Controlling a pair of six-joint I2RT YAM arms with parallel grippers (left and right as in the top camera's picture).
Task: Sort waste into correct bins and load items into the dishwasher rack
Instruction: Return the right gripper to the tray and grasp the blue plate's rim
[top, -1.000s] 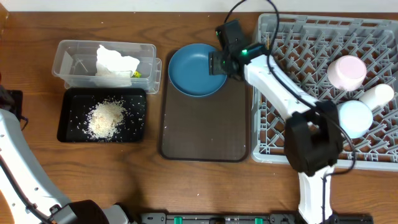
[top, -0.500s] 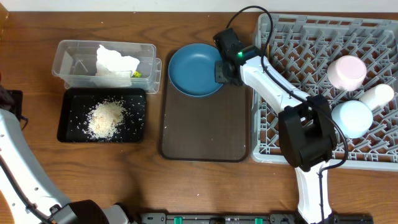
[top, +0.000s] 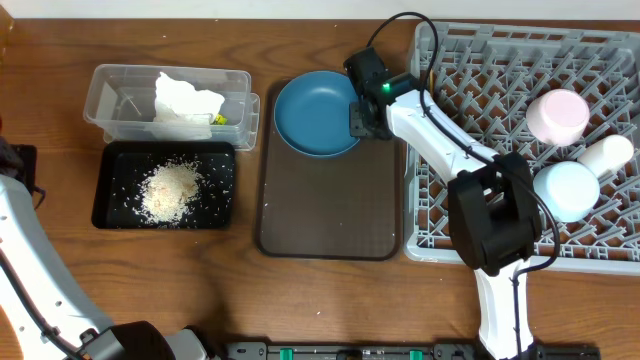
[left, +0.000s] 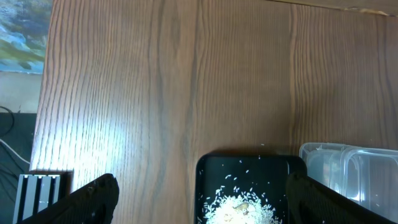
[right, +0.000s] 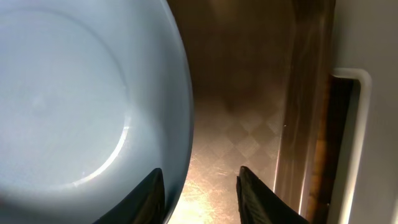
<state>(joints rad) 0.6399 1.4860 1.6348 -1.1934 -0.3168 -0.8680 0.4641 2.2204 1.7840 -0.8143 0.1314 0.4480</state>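
Plate loading: right pincer (top: 356, 120) straddling rim of dark blue plate (top: 312, 112) at 3 o'clock, half-narrow, hold unclear; left pincer (left: 200, 186) gaping wide. Next needing firm clamp, lift toward dishwasher rack (top: 470, 50).

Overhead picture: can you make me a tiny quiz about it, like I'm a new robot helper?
1. What lies in the shallow black rectangular tray?
2. What is the right claw at? A) the rim of the dark blue round plate B) a wooden spoon C) a red mug
3. True or false: the clear plastic rectangular tub holds nothing.
Key: 1. loose whitish rice-like scraps. 2. A. 3. False: crumpled white tissue is in it.
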